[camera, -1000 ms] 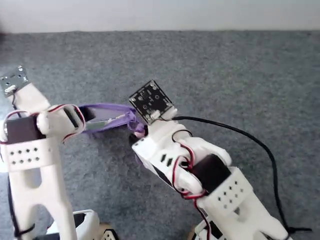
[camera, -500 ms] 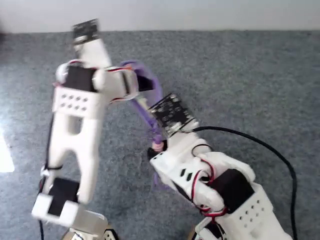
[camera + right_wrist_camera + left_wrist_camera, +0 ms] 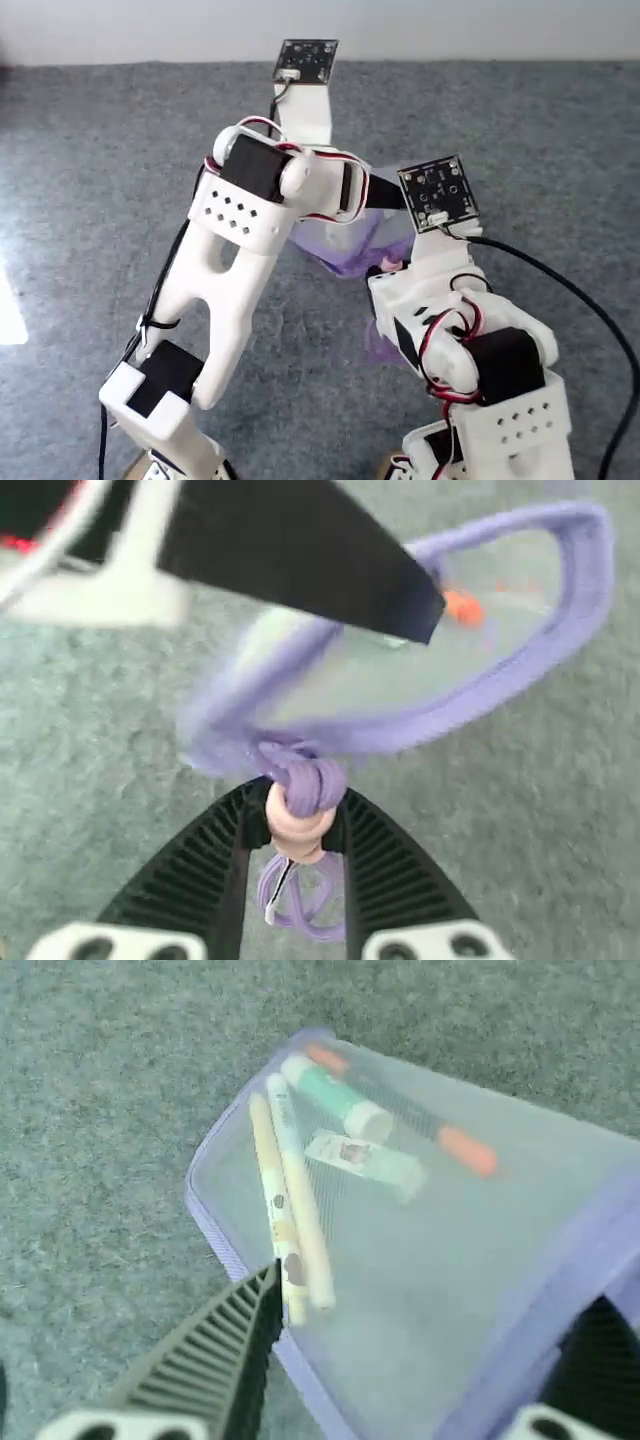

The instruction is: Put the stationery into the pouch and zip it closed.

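A translucent pouch [image 3: 345, 242] with purple edging hangs between the two arms above the grey carpet. My left gripper [image 3: 385, 198] is open above one end of it; in the left wrist view the pouch [image 3: 430, 1240] sits between the fingers of the left gripper [image 3: 430, 1305]. Inside lie two pale pens [image 3: 290, 1210], a green glue stick [image 3: 335, 1095], an orange-capped marker [image 3: 440, 1130] and a small white stick [image 3: 365, 1160]. My right gripper [image 3: 295, 815] is shut on the zipper pull [image 3: 297, 825], a pink bead on a purple cord, at the pouch's other end [image 3: 387, 264].
Grey carpet [image 3: 120, 150] covers the table up to a white wall [image 3: 480, 25] at the back. A black cable [image 3: 560, 290] trails from the right arm toward the right edge. The left arm's long white link [image 3: 230, 290] crosses the middle.
The left arm has swung from the far left to the centre. The right gripper has kept hold of the zipper pull and shifted right.
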Robot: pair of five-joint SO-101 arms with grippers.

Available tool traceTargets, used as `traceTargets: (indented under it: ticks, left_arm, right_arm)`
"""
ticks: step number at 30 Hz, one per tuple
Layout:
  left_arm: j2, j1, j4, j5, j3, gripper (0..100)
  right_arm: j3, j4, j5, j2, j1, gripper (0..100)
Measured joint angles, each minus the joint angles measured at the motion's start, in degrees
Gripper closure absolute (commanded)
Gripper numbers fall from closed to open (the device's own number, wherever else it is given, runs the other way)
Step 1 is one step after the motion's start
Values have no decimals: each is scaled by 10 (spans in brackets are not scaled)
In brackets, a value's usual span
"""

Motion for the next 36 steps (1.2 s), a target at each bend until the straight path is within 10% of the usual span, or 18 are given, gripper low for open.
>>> traceTargets:
  ticks: [19,36]
  left_arm:
    - [-260,-66,0,-2,124,588]
    - [-420,-28,-115,-164,411,594]
  right_arm:
    - [8,-85,14,-1,24,991]
    - [9,-121,64,-1,41,991]
